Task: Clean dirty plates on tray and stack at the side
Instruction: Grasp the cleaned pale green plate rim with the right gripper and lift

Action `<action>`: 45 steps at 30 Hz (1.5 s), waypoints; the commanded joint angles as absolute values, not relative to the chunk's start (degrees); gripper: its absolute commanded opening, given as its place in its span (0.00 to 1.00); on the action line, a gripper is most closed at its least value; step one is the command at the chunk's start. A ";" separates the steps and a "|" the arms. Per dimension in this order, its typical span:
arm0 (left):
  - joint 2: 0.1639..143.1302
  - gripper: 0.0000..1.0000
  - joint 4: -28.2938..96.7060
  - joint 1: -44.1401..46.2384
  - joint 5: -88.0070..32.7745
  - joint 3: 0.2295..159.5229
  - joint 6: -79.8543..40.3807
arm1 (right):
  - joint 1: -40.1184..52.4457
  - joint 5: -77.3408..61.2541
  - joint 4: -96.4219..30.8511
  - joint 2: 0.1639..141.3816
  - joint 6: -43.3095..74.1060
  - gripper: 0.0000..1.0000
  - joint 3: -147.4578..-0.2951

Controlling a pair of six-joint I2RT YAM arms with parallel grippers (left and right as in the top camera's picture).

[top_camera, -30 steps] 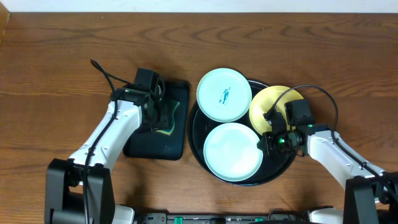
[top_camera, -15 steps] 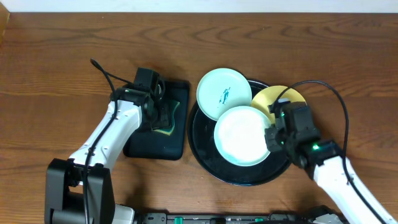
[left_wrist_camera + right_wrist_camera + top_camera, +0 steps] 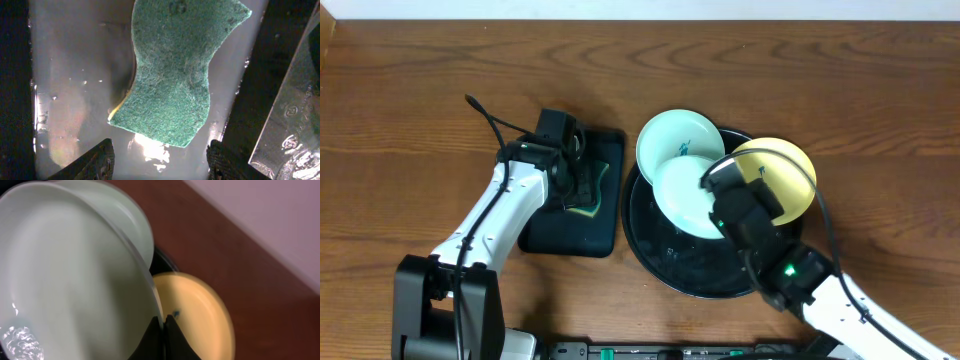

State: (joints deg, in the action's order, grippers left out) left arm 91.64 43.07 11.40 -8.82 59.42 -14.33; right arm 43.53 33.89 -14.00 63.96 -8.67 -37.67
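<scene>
My right gripper [image 3: 716, 190] is shut on the rim of a pale mint plate [image 3: 682, 195] and holds it tilted above the round black tray [image 3: 655, 255]. In the right wrist view the fingers [image 3: 162, 330] pinch that plate's [image 3: 75, 280] edge. A second mint plate [image 3: 678, 145] with a teal smudge rests on the tray's far left rim. The yellow plate [image 3: 782, 170] lies at the tray's right, with a small blue mark [image 3: 175, 313]. My left gripper [image 3: 160, 162] hangs open just above a green sponge [image 3: 175, 75].
The sponge [image 3: 588, 195] lies in a small rectangular black tray [image 3: 565, 235], wet and glossy, left of the round tray. Brown wooden table [image 3: 410, 90] surrounds everything. A black cable [image 3: 485, 115] trails behind the left arm.
The right gripper has lifted the clean mint plate off the tray's front and carried it up and toward the far side, tilting it. The left arm has not moved.
</scene>
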 commanded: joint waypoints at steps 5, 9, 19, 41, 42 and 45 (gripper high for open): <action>91.72 0.61 43.00 11.16 -8.58 58.92 -14.20 | 51.46 50.02 -7.79 63.26 -28.03 0.01 -38.63; 91.72 0.61 43.00 11.16 -8.56 58.92 -14.20 | 54.35 57.10 -4.29 63.26 -33.95 0.01 -38.63; 91.72 0.61 42.98 11.16 -8.56 58.92 -14.20 | 54.24 59.88 -0.60 63.26 -32.08 0.01 -38.61; 91.74 0.61 42.96 11.16 -8.56 58.76 -14.20 | 2.59 7.31 -17.80 63.42 25.28 0.01 -38.57; 91.72 0.61 42.94 11.16 -8.56 58.74 -14.20 | -0.82 5.37 -17.80 63.61 25.32 0.01 -38.57; 91.72 0.61 42.76 11.16 -8.56 58.65 -14.20 | -9.69 0.93 -17.80 64.71 25.93 0.01 -38.57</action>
